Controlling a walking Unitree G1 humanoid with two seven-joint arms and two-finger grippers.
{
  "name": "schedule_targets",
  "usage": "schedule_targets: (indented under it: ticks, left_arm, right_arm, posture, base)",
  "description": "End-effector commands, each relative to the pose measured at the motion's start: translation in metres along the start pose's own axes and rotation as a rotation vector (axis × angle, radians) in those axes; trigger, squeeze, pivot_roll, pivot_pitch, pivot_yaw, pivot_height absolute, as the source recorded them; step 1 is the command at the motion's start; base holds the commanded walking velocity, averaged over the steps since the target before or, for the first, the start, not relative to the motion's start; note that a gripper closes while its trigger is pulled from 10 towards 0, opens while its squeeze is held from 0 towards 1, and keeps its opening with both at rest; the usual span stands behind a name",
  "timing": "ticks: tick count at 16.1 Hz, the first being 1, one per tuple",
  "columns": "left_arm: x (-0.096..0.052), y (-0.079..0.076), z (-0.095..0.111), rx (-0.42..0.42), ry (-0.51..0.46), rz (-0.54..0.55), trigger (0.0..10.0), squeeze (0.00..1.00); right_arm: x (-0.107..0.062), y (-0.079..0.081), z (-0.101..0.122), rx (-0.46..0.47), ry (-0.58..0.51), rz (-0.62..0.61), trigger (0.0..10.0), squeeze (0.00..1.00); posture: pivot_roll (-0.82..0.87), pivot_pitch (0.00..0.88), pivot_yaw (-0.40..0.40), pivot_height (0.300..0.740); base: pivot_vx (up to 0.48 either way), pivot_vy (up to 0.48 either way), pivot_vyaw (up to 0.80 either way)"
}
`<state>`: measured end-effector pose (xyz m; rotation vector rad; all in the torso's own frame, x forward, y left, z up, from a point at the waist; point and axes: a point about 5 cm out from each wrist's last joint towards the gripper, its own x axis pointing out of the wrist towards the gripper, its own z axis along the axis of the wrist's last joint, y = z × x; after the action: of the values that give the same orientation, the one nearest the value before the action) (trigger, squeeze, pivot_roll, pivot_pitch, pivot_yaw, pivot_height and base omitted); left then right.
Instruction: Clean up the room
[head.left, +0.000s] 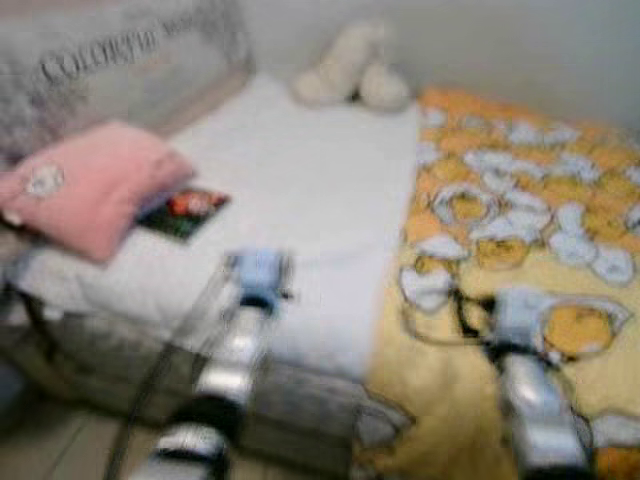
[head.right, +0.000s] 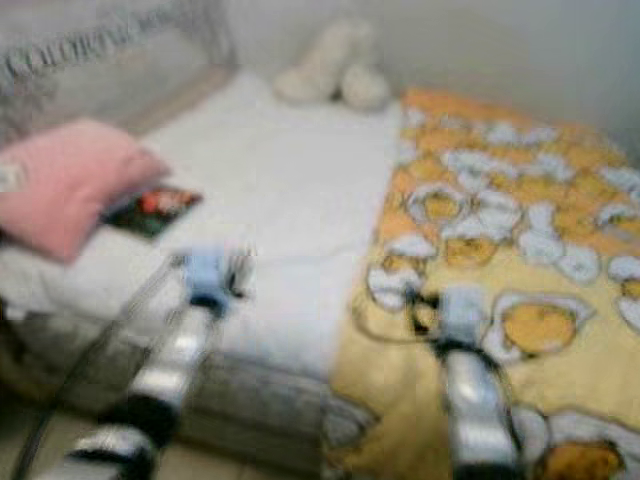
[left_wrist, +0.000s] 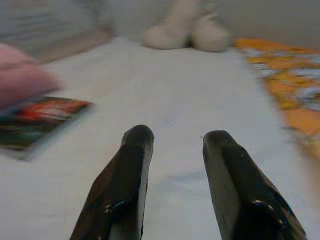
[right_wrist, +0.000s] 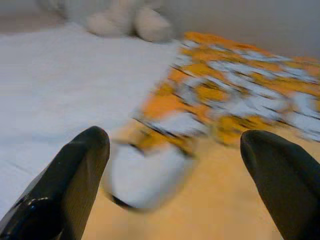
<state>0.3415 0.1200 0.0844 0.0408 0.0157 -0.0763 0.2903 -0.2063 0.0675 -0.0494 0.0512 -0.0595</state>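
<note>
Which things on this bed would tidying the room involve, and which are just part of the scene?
Likely for tidying:
yellow patterned blanket, spread flat on one side
book, lying loose on the sheet
pink pillow, at the bed's edge
plush toy, by the wall

Just there:
white sheet
grey bed rail

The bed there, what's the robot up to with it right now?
The robot stands at the bed, both arms stretched out over it, holding nothing. The left gripper is open above the white sheet, near a book that lies beside a pink pillow. The right gripper is open wide over the yellow blanket. A plush toy sits at the far end.
</note>
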Motion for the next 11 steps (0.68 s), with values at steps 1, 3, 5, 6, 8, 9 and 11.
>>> schedule_targets:
  ticks: [1, 3, 5, 6, 8, 9, 11]
  left_arm:
    - [0.0, -0.017, 0.004, -0.01, -0.018, -0.061, 10.0, 0.0]
    - [-0.003, -0.018, 0.003, 0.013, -0.029, -0.075, 10.0, 0.0]
    - [-0.012, -0.011, 0.002, 0.051, -0.045, -0.083, 10.0, 0.0]
    - [-0.017, -0.008, 0.002, 0.07, -0.052, -0.096, 10.0, 0.0]
    - [-0.026, -0.014, 0.008, 0.092, -0.096, -0.213, 10.0, 0.0]
    - [-0.034, -0.025, 0.016, 0.086, -0.145, -0.318, 10.0, 0.0]
    - [-0.06, -0.063, 0.042, -0.009, -0.231, -0.624, 10.0, 0.0]
  right_arm:
    - [-0.004, -0.02, -0.001, -0.016, 0.002, -0.081, 10.0, 0.0]
    - [-0.003, -0.033, -0.005, -0.026, 0.034, -0.176, 10.0, 0.0]
    - [0.007, -0.054, -0.01, -0.008, 0.101, -0.281, 10.0, 0.0]
    - [0.01, -0.059, -0.013, 0.01, 0.131, -0.31, 10.0, 0.0]
    - [0.012, -0.069, -0.021, 0.018, 0.21, -0.36, 10.0, 0.0]
    - [0.012, -0.073, -0.025, 0.022, 0.244, -0.385, 10.0, 0.0]
    - [0.007, -0.085, -0.036, 0.026, 0.344, -0.455, 10.0, 0.0]
  posture:
    - [0.09, 0.0, -0.012, 0.74]
    - [0.1, 0.0, -0.003, 0.74]
    - [0.13, 0.108, 0.011, 0.74]
    - [0.16, 0.164, 0.016, 0.74]
    - [0.19, 0.238, 0.026, 0.74]
    - [0.21, 0.278, 0.03, 0.74]
    - [0.22, 0.333, 0.026, 0.74]
  base:
    - [0.469, 0.0, 0.44]
    - [0.471, 0.0, 0.46]
    - [0.0, 0.0, 0.0]
    - [0.0, 0.0, 0.0]
    - [0.0, 0.0, 0.0]
    - [0.0, 0.0, 0.0]
    - [0.0, 0.0, 0.0]
